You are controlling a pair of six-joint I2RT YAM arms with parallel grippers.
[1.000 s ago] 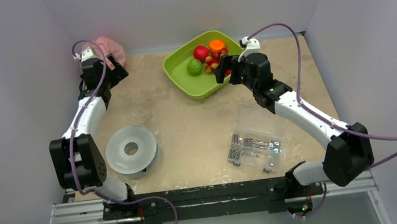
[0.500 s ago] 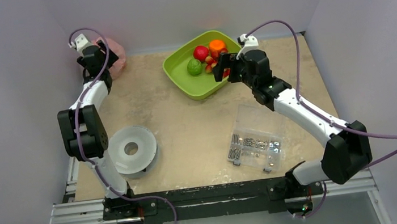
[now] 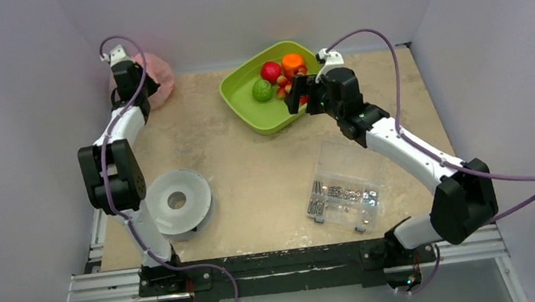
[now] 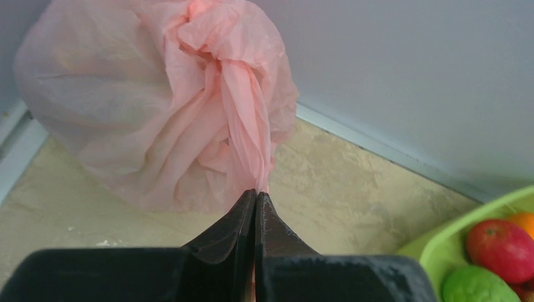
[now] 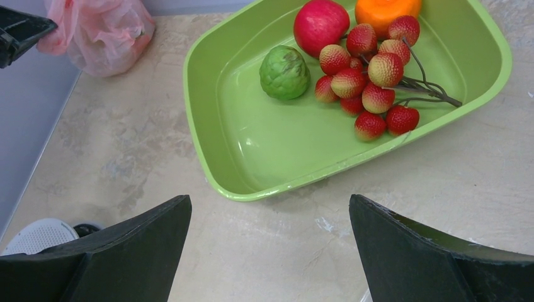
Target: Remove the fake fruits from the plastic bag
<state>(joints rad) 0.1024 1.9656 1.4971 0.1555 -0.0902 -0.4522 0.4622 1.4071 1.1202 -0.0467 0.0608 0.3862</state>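
One pinching, one spread.
My left gripper (image 4: 255,196) nips the crinkly translucent pink plastic bag (image 4: 126,107) by a fold; my right gripper (image 5: 269,204) hangs wide by the lime-green tray (image 5: 200,135).

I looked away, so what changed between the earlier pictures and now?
The left gripper reached farther into the back corner and closed on a fold of the plastic bag. The right gripper drifted slightly left, open. The green tray, its fruits, the spool and the clear box stayed put.
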